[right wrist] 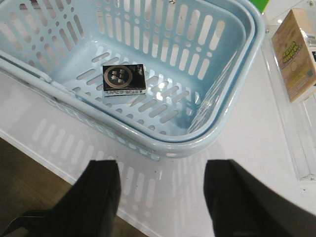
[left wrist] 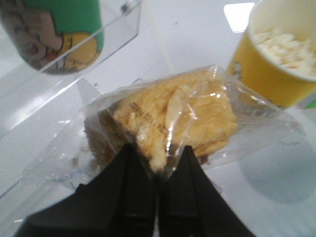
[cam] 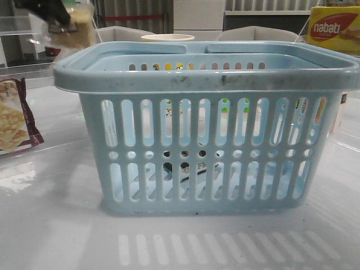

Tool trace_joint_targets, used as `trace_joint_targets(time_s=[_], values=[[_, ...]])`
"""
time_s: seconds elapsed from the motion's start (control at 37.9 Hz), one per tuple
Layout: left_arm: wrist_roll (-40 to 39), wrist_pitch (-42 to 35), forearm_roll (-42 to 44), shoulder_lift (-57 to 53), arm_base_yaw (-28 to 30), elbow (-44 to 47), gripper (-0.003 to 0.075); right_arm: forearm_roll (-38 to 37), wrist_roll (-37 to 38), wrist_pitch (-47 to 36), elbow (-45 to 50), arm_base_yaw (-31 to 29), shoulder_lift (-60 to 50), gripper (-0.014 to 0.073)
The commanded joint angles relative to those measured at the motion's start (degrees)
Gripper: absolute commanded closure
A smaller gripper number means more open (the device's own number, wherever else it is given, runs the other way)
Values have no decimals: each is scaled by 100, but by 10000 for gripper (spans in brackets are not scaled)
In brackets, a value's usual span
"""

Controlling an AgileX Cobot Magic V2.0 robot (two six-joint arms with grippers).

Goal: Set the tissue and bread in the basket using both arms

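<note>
Light-blue basket [cam: 205,73]; seemingly tan bread [left wrist: 173,118].

Basket [cam: 208,152] glossy plastic; bread [left wrist: 177,118] bag clear, crinkly.

"nabati" in white on the red oval of a yellow box [cam: 334,29], other print unreadable

Glossy white table [cam: 56,236]; grey chairs [cam: 256,32] behind; dark wood floor [right wrist: 29,173].
</note>
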Motion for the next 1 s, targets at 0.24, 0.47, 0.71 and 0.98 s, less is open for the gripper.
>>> trace_joint_targets(time_s=[0.24,0.47,0.71,0.98], values=[[660,281,-462,-1790,-1703,786,630,-82,-63,-358,-146,-4,-42,103],[731,178,-469,-1919,-2482,1316,235,-82,-63,-358,-146,-4,-42,103],[741,-206,-418,-3670,-2471,2754,196,-82,-63,-358,-146,-4,-42,103],[543,-420,-311,-6451,-2471,5176,199,-82,-63,-358,-146,-4,-42,103]])
